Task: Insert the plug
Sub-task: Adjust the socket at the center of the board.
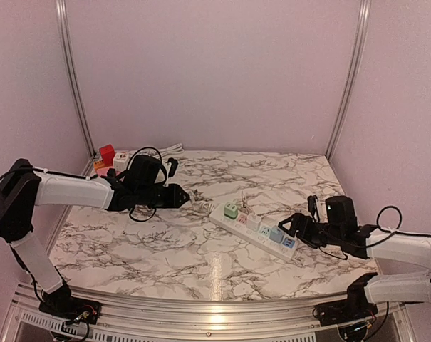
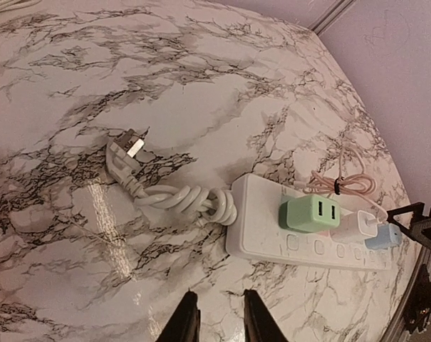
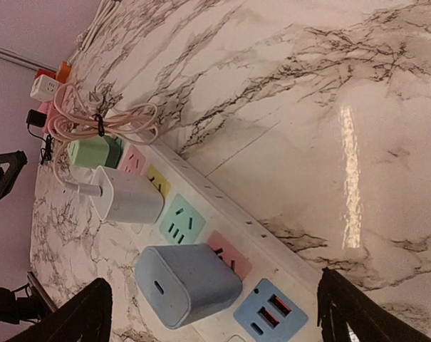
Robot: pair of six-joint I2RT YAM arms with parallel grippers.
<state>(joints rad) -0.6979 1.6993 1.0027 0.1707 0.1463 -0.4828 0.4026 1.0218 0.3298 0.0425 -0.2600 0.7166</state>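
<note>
A white power strip point(image 1: 243, 229) lies in the middle of the marble table. A green charger point(image 1: 231, 211), a white charger point(image 1: 252, 221) and a blue-grey charger point(image 1: 276, 234) stand in it. In the right wrist view the blue-grey charger point(image 3: 190, 281) sits in a pink socket with some of the socket's empty slots showing. My right gripper point(image 3: 215, 313) is wide open on either side of it, touching nothing. My left gripper point(image 2: 216, 299) is nearly closed and empty, just in front of the strip's near end point(image 2: 272, 235). The strip's own plug point(image 2: 126, 152) lies loose on its coiled cord.
A coiled pink cable point(image 3: 101, 121) runs from the white charger point(image 3: 130, 196) and lies behind the strip. Red, orange and white adapters point(image 1: 107, 153) and a white cable point(image 1: 169, 149) sit in the back left corner. Walls close the table on three sides.
</note>
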